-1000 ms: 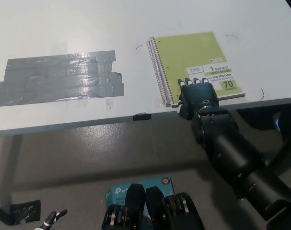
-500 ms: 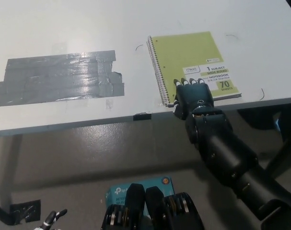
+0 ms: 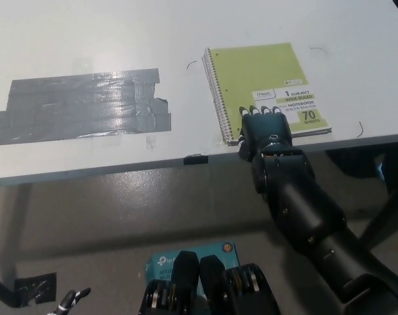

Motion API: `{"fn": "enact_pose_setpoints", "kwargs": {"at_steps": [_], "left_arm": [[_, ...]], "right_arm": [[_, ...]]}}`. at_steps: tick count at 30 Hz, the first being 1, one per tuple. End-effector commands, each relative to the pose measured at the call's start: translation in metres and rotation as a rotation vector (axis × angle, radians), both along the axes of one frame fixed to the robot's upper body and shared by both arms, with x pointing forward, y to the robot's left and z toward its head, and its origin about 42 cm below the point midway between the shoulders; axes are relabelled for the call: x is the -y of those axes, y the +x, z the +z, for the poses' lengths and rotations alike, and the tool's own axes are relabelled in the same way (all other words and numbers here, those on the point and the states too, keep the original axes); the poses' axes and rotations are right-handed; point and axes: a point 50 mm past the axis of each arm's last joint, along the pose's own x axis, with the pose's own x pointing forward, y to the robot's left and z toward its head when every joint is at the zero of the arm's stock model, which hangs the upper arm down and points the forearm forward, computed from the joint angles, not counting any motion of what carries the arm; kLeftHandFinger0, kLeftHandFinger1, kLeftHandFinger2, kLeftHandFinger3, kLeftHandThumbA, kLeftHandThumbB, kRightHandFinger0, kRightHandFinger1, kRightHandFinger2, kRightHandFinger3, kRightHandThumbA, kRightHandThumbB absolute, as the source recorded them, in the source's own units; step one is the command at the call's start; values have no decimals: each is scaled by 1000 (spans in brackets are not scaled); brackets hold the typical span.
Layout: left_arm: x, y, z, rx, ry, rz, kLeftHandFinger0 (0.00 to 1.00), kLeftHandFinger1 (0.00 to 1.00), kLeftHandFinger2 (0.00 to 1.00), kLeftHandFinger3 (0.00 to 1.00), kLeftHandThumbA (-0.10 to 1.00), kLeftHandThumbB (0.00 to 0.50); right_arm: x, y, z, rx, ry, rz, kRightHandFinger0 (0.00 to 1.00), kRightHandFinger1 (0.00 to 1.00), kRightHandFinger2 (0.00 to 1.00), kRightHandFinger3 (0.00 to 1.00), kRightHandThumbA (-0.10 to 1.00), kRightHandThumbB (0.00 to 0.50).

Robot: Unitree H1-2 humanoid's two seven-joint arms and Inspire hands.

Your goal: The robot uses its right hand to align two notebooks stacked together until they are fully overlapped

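A lime-green spiral notebook [image 3: 264, 77] lies on the white table [image 3: 120, 39] near its front edge, spiral on the left. It covers the second notebook, of which only a thin edge shows along the spiral side [image 3: 218, 108]. My black right hand [image 3: 265, 131] rests on the near edge of the stack, fingertips flat on the green cover at the left edge of the label, holding nothing. My white left hand [image 3: 69, 302] barely shows at the bottom left, well below the table.
A large patch of grey tape [image 3: 80, 105] covers the table's left part. A small black tab [image 3: 195, 159] sits on the front edge. A teal box [image 3: 185, 256] lies on the floor below.
The top notebook has slid slightly left and up over the lower one, so the offset at the spiral has shrunk. My right hand has followed, shifting a little left.
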Motion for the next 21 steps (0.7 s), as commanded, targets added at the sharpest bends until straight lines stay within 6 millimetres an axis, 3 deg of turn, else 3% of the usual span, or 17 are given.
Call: {"fn": "enact_pose_setpoints", "kwargs": {"at_steps": [1, 3, 6, 8, 11, 14, 16, 17, 21], "left_arm": [[-3, -4, 4, 13, 1, -22, 454, 537, 548, 1000, 1000, 500], [-2, -4, 4, 2, -3, -15, 404, 517, 559, 1000, 1000, 500], [-3, -6, 1, -2, -4, -10, 394, 500, 544, 1000, 1000, 500], [-4, -7, -1, -3, -5, -7, 398, 498, 538, 1000, 1000, 500], [-6, -7, -1, -7, -13, -8, 420, 511, 541, 1000, 1000, 500], [-5, -5, -1, -18, 4, -14, 427, 526, 590, 1000, 1000, 500], [-6, -5, -5, -22, 1, -11, 467, 535, 556, 1000, 1000, 500], [-6, -4, -6, -22, 1, -9, 468, 533, 552, 1000, 1000, 500], [-8, -4, -10, -34, 2, 6, 395, 506, 522, 1000, 1000, 500]], "right_arm": [[2, 6, 15, 50, -19, -31, 1000, 1000, 1000, 1000, 1000, 389], [5, 13, 36, 98, -22, -27, 1000, 1000, 1000, 1000, 1000, 339], [8, 23, 70, 150, -29, -21, 1000, 1000, 1000, 1000, 1000, 324], [8, 24, 75, 157, -29, -19, 1000, 1000, 1000, 1000, 1000, 318], [11, 35, 114, 248, -57, -1, 1000, 1000, 1000, 1000, 1000, 292], [12, 34, 147, 332, -64, 28, 1000, 1000, 1000, 1000, 1000, 281], [7, 29, 174, 361, -28, 60, 1000, 1000, 1000, 1000, 1000, 259], [6, 28, 177, 360, -18, 62, 1000, 1000, 1000, 1000, 1000, 260], [-6, 25, 217, 412, 107, 94, 1000, 1000, 1000, 1000, 1000, 241]]}}
